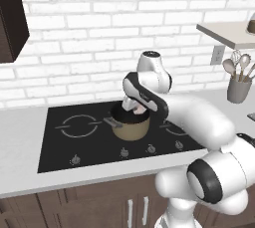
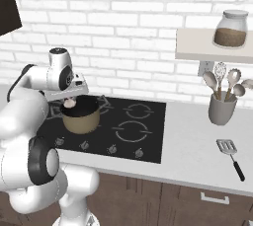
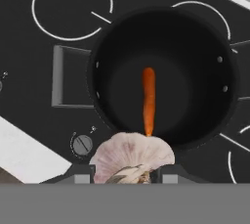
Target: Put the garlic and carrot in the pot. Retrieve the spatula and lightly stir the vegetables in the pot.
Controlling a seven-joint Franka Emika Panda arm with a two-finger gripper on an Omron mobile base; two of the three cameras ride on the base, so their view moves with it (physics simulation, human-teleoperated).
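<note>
Above the pot [image 3: 163,78] on the black cooktop [image 2: 143,121], the garlic [image 3: 132,157] is held between the narrowly set fingers of the gripper [image 3: 128,178], while the carrot [image 3: 148,100] is seen lying on the pot's dark floor.

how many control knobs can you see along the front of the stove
4 in the left base view: far-left knob, then knobs at and along the cooktop's front edge. The arm covers the right end there, so another may be hidden.
</note>
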